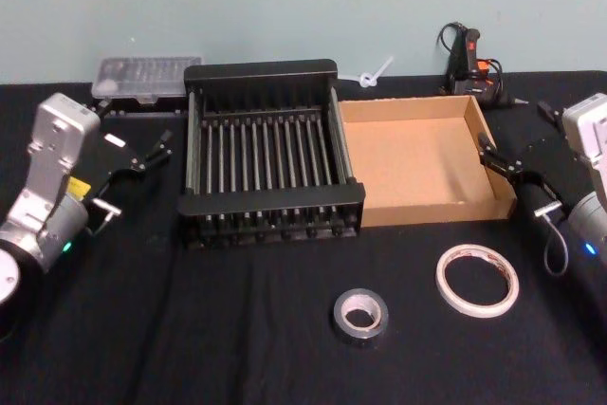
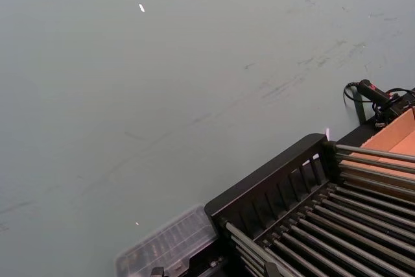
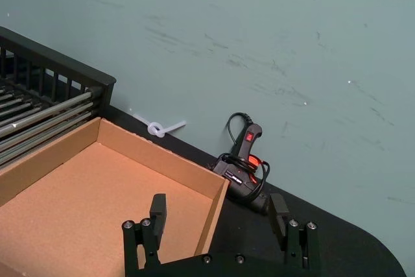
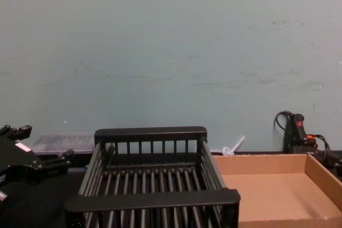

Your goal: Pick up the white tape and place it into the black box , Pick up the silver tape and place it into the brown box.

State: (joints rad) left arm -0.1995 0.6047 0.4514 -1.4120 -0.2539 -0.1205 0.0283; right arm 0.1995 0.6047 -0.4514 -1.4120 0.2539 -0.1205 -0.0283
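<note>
nearest, on the black cloth [image 1: 237, 329]: silver tape [image 1: 360, 316], lying flat; just right of it, white tape [image 1: 477, 279], flat too. behind them, black box [image 1: 270, 154] touching brown box [image 1: 417, 154] on its right, both empty. left gripper [image 1: 142, 154] spread wide left of the crate; right gripper [image 1: 507, 156] spread wide at the tray's right wall.

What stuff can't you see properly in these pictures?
- Clear case, head view: its contents are too blurry to tell.
- Brown box, chest view: its right side is cut off by the edge.
- Black box, left wrist view: the edge cuts most of it off.
</note>
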